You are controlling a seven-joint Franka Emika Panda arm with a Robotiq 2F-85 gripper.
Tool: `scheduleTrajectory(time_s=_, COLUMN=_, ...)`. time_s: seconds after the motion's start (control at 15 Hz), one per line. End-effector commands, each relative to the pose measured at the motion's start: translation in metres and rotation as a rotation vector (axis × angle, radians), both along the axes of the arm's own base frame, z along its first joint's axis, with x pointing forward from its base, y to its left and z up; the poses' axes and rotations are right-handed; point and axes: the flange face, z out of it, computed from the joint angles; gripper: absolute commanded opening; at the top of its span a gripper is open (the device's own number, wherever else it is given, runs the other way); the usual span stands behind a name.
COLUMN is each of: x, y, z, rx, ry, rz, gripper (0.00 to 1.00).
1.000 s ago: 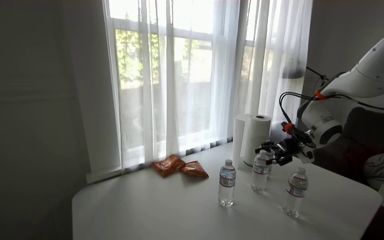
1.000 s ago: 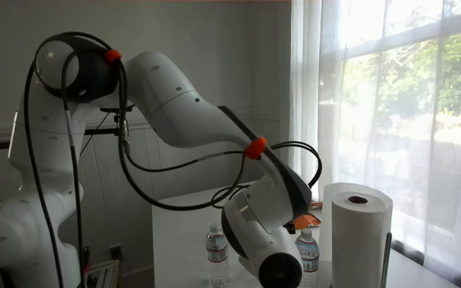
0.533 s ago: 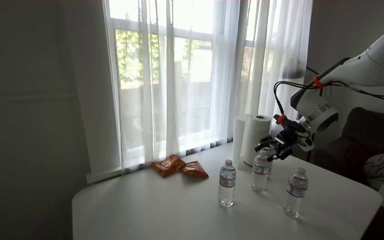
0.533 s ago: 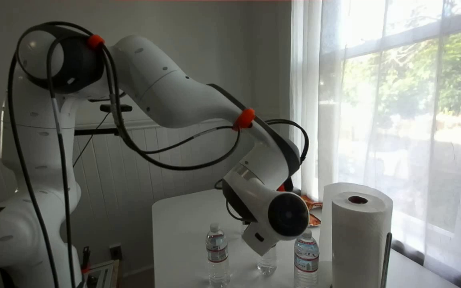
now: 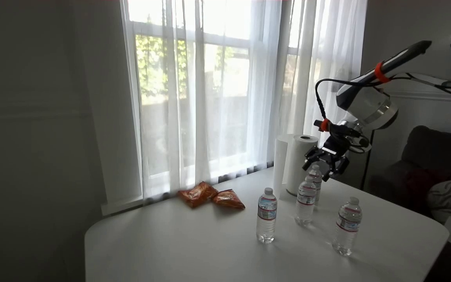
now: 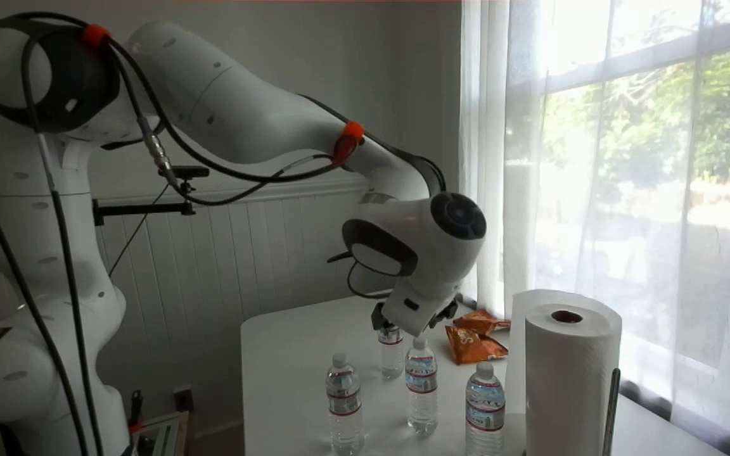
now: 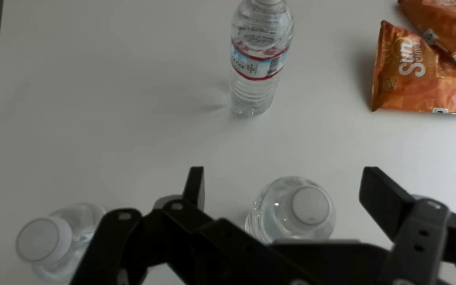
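My gripper (image 5: pixel 316 172) is open and empty, tilted downward above several upright clear water bottles with white caps. In the wrist view a bottle (image 7: pixel 291 209) stands below, within the gap between the fingers (image 7: pixel 384 198), apart from both. I take it to be the middle bottle in both exterior views (image 5: pixel 305 205) (image 6: pixel 421 380). Another bottle (image 7: pixel 255 59) stands farther out, and one (image 7: pixel 54 241) stands at the lower left. A further bottle (image 6: pixel 485 408) stands near the paper towel roll; it is not seen in the wrist view.
A paper towel roll (image 6: pixel 571 380) stands upright on the white table (image 5: pixel 163 246), close to the gripper. Two orange chip bags (image 5: pixel 228 199) (image 5: pixel 198 194) lie by the curtained window (image 5: pixel 194 98). Cables (image 6: pixel 238 174) hang along the arm.
The arm has risen and drawn back, and the wrist has tilted so the gripper points more downward. The bottles, bags and roll have not moved.
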Motion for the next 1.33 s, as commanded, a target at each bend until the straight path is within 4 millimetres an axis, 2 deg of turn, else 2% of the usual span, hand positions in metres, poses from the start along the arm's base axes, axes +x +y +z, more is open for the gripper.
scheduleTrajectory(time_s=0.0, x=-0.006, y=0.017, z=0.055, rx=-0.176, ry=-0.006, rz=0.112, gripper=1.00)
scheduleTrajectory(time_s=0.33, x=-0.013, y=0.054, z=0.119, rx=-0.366, ry=-0.014, rz=0.361, gripper=1.00)
scheduleTrajectory(time_s=0.6, x=-0.017, y=0.083, z=0.162, rx=-0.519, ry=-0.026, rz=0.535, gripper=1.00)
scheduleTrajectory(time_s=0.93, x=-0.021, y=0.118, z=0.197, rx=-0.691, ry=-0.101, rz=0.735, gripper=1.00)
scheduleTrajectory(time_s=1.27, x=-0.023, y=0.133, z=0.216, rx=-0.830, ry=-0.207, rz=0.929, gripper=1.00)
